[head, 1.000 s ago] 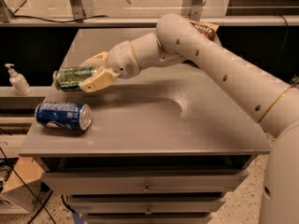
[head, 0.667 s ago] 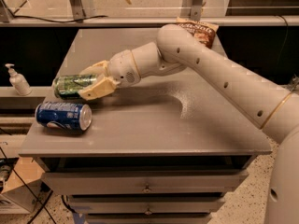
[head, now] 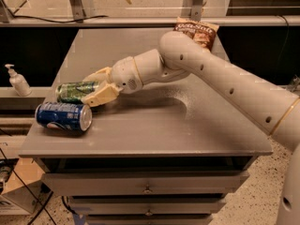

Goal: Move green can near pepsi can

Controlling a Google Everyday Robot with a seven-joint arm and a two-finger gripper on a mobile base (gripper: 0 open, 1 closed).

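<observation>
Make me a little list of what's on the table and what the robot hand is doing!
gripper: over the picture-left part of the table, opening to let go of the green can
green can: on its side, on the table at the opening fingers
pepsi can: on its side, just in front of the green can, near the front edge
chip bag: at the back edge, behind the arm
soap bottle: off the table, on a ledge at picture left
table: grey, drawers underneath
</observation>
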